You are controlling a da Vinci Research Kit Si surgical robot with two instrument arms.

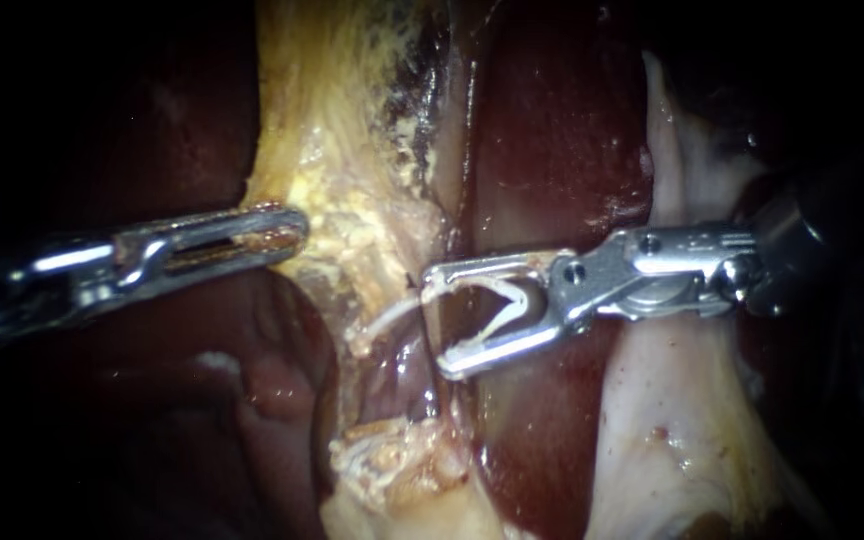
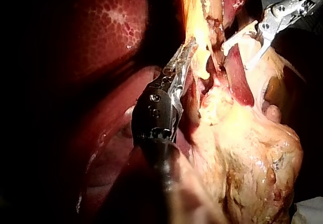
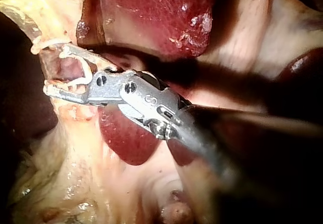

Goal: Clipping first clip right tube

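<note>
Two slender metal instruments: the right instrument (image 1: 440, 322) has wide jaws that carry an open white V-shaped clip (image 1: 482, 332) and stand at the right edge of the dark red tube (image 1: 419, 360); the left instrument (image 1: 290, 232) pinches yellow fatty tissue (image 1: 352, 215) beside it.

My left instrument (image 1: 287, 232) comes in from the left, lying almost flat. Its two long jaws are pressed together on a bit of yellow tissue (image 1: 347, 235). My right instrument (image 1: 439, 322) comes in from the right, and its jaws stand wide apart like a V, holding a white clip (image 1: 500, 322) between them.
</note>
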